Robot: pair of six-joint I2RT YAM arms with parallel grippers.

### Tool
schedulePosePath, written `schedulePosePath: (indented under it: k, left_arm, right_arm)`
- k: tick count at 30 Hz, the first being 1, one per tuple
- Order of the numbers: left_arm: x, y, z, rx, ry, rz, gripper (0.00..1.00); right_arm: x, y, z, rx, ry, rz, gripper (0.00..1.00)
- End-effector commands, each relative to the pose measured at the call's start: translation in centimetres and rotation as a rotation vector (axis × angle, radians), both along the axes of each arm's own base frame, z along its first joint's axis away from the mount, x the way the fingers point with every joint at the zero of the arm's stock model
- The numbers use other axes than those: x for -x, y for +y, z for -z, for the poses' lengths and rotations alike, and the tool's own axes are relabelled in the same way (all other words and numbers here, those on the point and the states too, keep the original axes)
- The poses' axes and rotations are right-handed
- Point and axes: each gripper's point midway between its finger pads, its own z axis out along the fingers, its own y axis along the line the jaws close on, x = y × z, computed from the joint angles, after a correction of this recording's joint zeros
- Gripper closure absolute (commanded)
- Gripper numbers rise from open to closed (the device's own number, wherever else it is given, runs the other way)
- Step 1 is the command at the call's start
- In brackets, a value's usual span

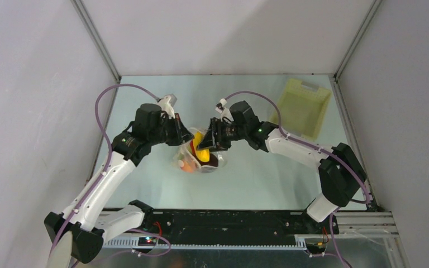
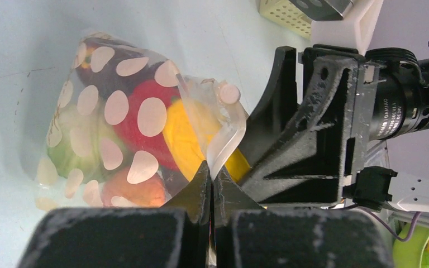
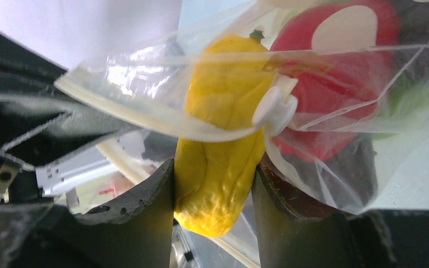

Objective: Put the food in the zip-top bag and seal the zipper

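Seemingly scant room around zipper (image 2: 230,137)

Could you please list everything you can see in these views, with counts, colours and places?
zip-top bag: one, clear with white spots, mid-table
zipper strip: one, whitish, along the bag's mouth, carrying a white slider
red food: one, red, inside the bag
green food: one, green, inside the bag
orange food: one, orange, inside the bag
maroon food: one, dark maroon, inside the bag
yellow food: one, yellow, partway into the bag's mouth
basket: one, pale yellow, perforated, far right of the table
table: one, pale grey-green, under everything
left fingers: two, black, shut on the zipper strip
right fingers: two, black, gripping the yellow food
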Motion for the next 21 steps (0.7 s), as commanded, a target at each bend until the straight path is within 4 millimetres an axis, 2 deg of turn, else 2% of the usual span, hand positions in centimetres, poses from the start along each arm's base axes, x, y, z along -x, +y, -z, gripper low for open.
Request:
schedulePosePath:
  k: [1,5,6,9,10,11,12,13,14,17,18,21]
  left_arm:
    - [0.3,-1.1,-2.5,0.061,-0.07,0.074,1.0]
    - [0.6,-1.4,-2.7,0.077,-0.066,0.098,1.0]
    - [0.5,-1.3,-2.7,0.074,-0.069,0.09,1.0]
    - [0.4,-1.0,-2.8,0.066,-0.081,0.072,1.0]
    - [0.3,-0.9,-2.8,0.063,-0.081,0.066,1.0]
    - [0.3,-0.8,-2.8,0.065,-0.083,0.062,1.0]
    - [0.2,-0.7,-2.9,0.063,-0.087,0.054,1.0]
    - [0.3,-0.6,-3.0,0.063,-0.093,0.049,1.0]
    - [0.2,-0.6,-3.1,0.062,-0.097,0.043,1.0]
    - [0.2,-0.5,-3.2,0.066,-0.103,0.036,1.0]
    - [0.2,-0.5,-3.2,0.065,-0.104,0.036,1.0]
    - [0.2,-0.4,-3.2,0.063,-0.104,0.032,1.0]
  right_arm:
    - [-3.5,1.3,-0.8,0.025,-0.063,0.211,0.87]
    - [-4.1,1.8,-1.2,0.091,-0.16,0.306,0.83]
    - [-3.4,2.1,-1.1,0.11,-0.173,0.3,0.83]
    - [-3.6,1.8,-1.5,0.159,-0.265,0.348,0.8]
    - [-2.7,2.0,-1.3,0.179,-0.288,0.327,0.79]
    - [-3.3,1.5,-1.4,0.205,-0.328,0.37,0.78]
    - [-2.6,1.6,-1.2,0.232,-0.365,0.355,0.78]
    - [-2.9,1.3,-1.2,0.256,-0.4,0.383,0.77]
    - [-2.2,1.5,-0.9,0.28,-0.431,0.367,0.76]
    - [-1.9,1.5,-0.2,0.336,-0.495,0.39,0.65]
    - [-1.4,1.9,-0.1,0.338,-0.513,0.377,0.58]
    - [-1.2,2.2,-0.6,0.329,-0.541,0.385,0.44]
